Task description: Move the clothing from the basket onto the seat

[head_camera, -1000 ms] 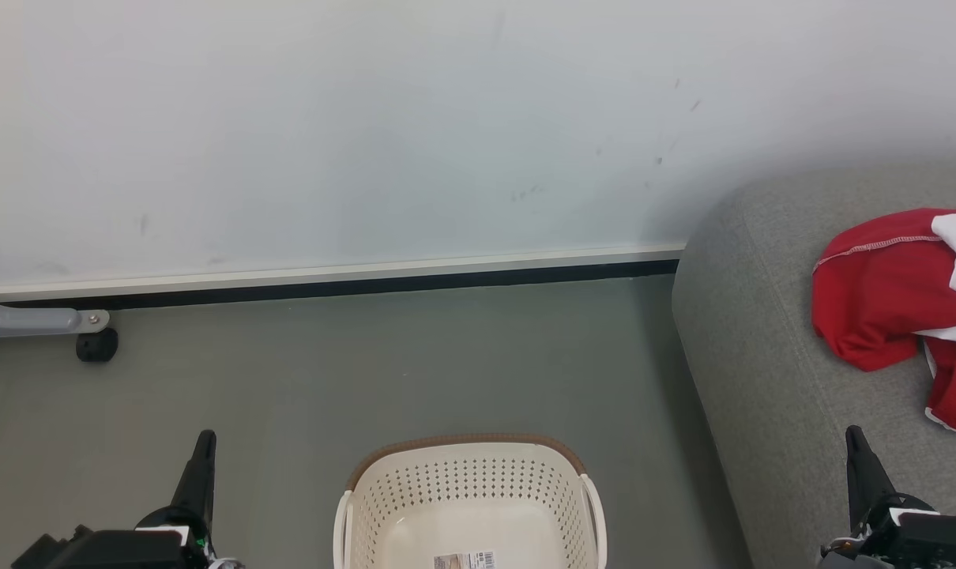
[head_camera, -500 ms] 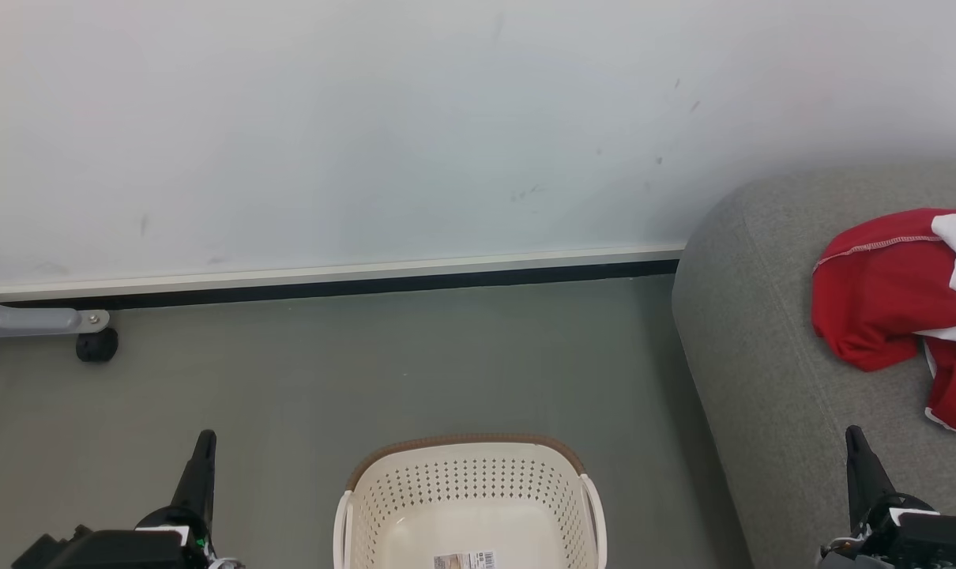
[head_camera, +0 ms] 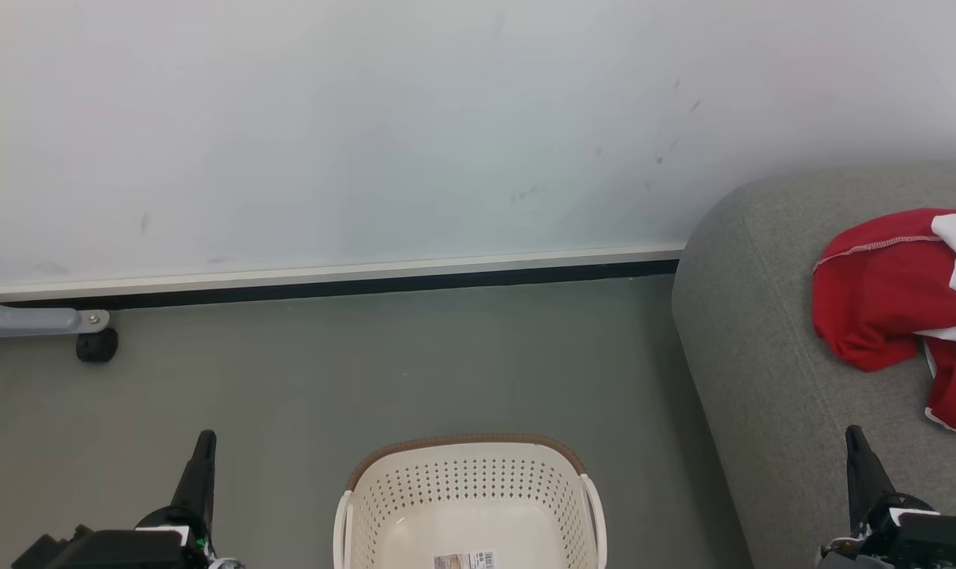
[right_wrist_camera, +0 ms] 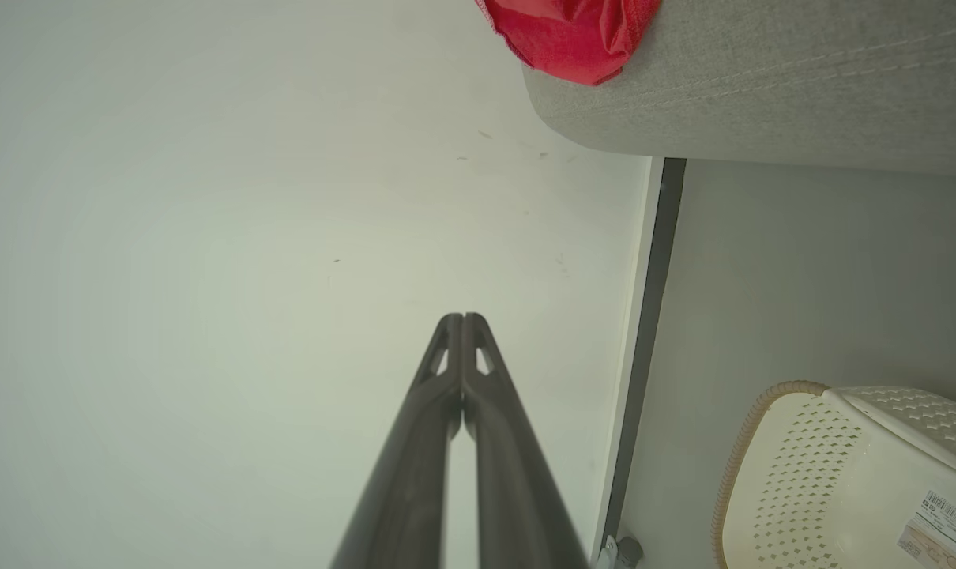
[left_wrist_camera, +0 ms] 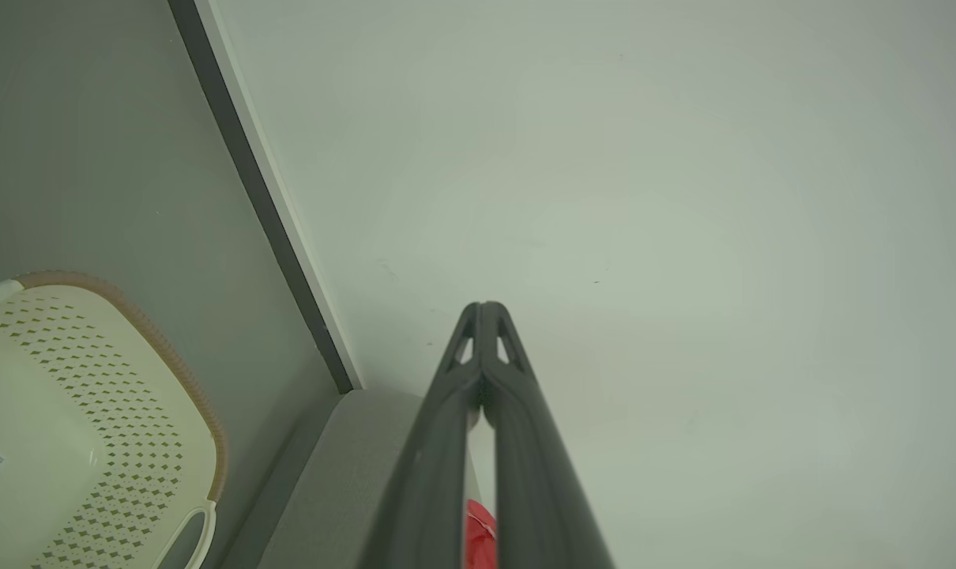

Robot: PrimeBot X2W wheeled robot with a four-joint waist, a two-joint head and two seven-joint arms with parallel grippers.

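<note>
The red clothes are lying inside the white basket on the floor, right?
Not quite. The red garment lies on the grey sofa seat, not inside the basket. The basket does stand on the floor, with just a label inside. The head view shows it.

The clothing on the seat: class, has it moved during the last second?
No. The clothing sits unchanged on the seat, its edge equally far from the seat's rounded corner.

Open floor (head_camera: pixel 462 356) between basket (head_camera: pixel 466 439), seat (head_camera: pixel 754 379); wall (head_camera: pixel 367 118) behind.
</note>
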